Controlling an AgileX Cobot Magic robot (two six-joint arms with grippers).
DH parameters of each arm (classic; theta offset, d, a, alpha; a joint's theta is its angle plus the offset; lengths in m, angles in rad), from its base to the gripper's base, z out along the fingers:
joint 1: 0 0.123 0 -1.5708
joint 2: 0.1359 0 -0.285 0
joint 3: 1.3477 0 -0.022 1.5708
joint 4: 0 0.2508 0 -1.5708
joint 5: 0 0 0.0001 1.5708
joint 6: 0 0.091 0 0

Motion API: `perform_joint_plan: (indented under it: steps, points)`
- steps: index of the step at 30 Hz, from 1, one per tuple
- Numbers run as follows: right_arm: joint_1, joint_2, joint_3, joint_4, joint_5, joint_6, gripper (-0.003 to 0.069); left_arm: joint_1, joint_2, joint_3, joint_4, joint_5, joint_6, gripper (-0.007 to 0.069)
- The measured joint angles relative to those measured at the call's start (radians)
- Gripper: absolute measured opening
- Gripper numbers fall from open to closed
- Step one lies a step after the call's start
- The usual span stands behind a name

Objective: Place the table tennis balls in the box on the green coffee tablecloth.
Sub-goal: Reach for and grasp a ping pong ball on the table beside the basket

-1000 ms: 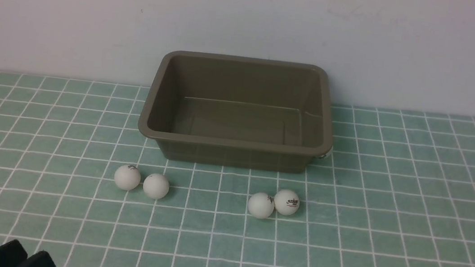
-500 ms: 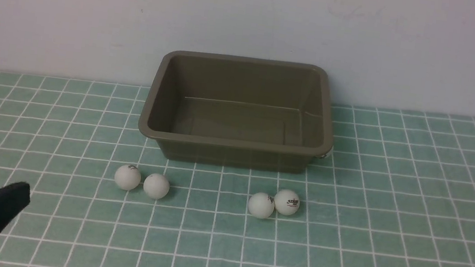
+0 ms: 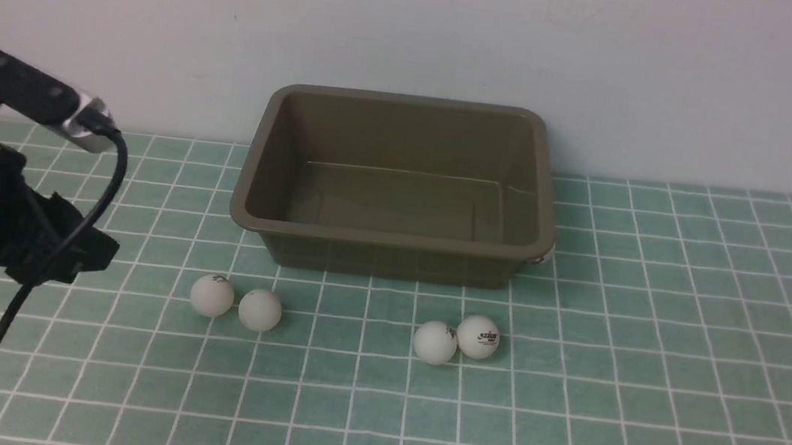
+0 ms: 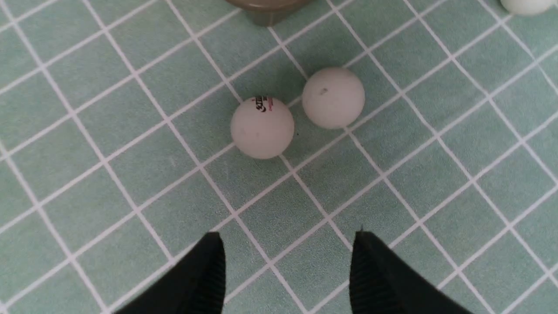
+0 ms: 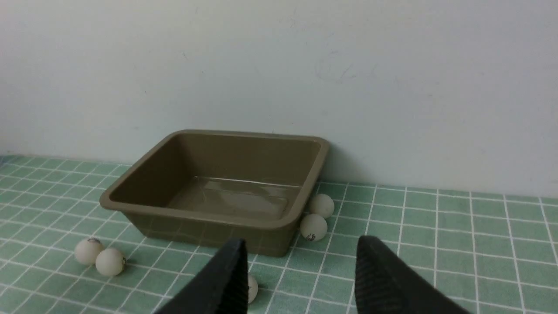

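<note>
We find the box (image 3: 394, 240) upright on the green coffee tablecloth (image 3: 649, 375), which covers the worktop, with its far side close to the wall (image 3: 421, 21). All the table tennis balls (image 3: 260, 310) we can see lie outside it on the cloth.

In front of the box there is a left pair (image 3: 212, 295), just beside each other, and a right pair (image 3: 478, 336), which touch. The right wrist view shows two further balls (image 5: 313, 226) against the box's right wall.

The left hand (image 4: 287, 235) hangs above the cloth near the left pair. Its fingers (image 4: 205, 279) stand moderately apart and hold nothing, and neither ball is touched. A black cable (image 3: 16, 304) trails from that arm.

The right hand (image 5: 301, 239) sits well back from the box. Its fingers are likewise apart and grip nothing.
</note>
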Motion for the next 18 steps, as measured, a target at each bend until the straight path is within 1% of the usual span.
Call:
perform_joint_plan:
  steps: [3,7,9,11,13,15,18]
  points:
    - [0.000,0.000,0.000,-0.004,0.026,-0.001,0.0314,-0.001,0.077,-0.037,-0.002,0.017,0.066,0.0356]
    - [0.000,0.000,0.000,-0.019,0.029,-0.002,0.0314,-0.002,0.120,-0.068,-0.024,0.017,0.100,0.0363]
    - [0.000,0.000,0.000,-0.026,0.030,-0.002,0.0314,-0.002,0.135,-0.085,-0.046,0.030,0.120,0.0385]
    - [0.000,0.000,0.000,-0.026,0.030,-0.002,0.0314,-0.002,0.159,-0.121,-0.083,0.062,0.141,0.0448]
    - [0.000,0.000,0.000,-0.026,0.030,-0.002,0.0314,-0.002,0.177,-0.144,-0.092,0.067,0.152,0.0486]
    - [0.000,0.000,0.000,-0.026,0.030,-0.002,0.0314,-0.002,0.197,-0.160,-0.098,0.066,0.172,0.0503]
    - [0.000,0.000,0.000,-0.026,0.031,-0.002,0.0314,-0.010,0.231,-0.181,-0.100,0.064,0.270,0.0511]
